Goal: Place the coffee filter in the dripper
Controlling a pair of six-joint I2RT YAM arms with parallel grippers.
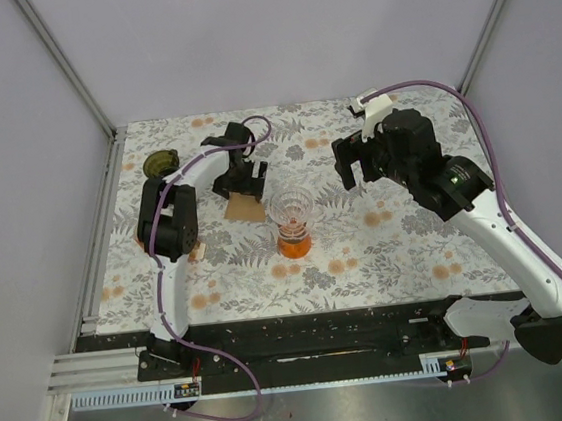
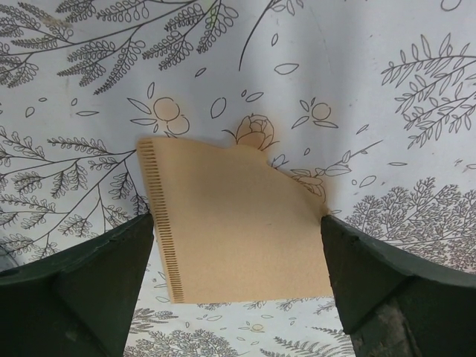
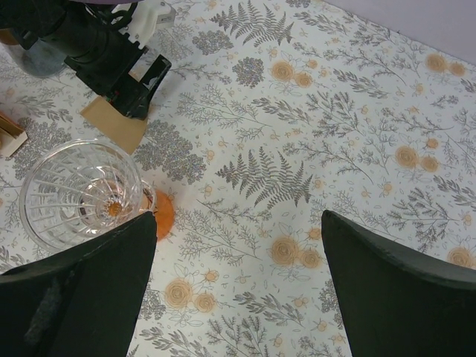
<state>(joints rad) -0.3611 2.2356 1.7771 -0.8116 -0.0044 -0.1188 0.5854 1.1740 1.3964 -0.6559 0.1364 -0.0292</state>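
– Fingers first, dark and wide apart: the left gripper stands open over the brown paper filter with nothing in hold.

– And the filter lies flat on the flowered tablecloth, one finger off each side edge. Whether the tips touch the cloth, I cannot tell.

– From above, the filter sits just left of the glass dripper, which stands on its orange base. Close neighbours.

– That closeness is the worry. What goes wrong here?

– Thin paper, flat on cloth. If the fingers close too high, they probably skate over it; too low and they may bunch up tablecloth along with the paper, or crease the filter.

– And a filter pressed flat may not seat in the cone. It could perch across the rim and slide off.

– Then there is the carry. A low swing could clip the dripper and tip it off that base.

– The right gripper?

– Spread wide, empty, hovering over bare cloth to the dripper's right, apart from it.
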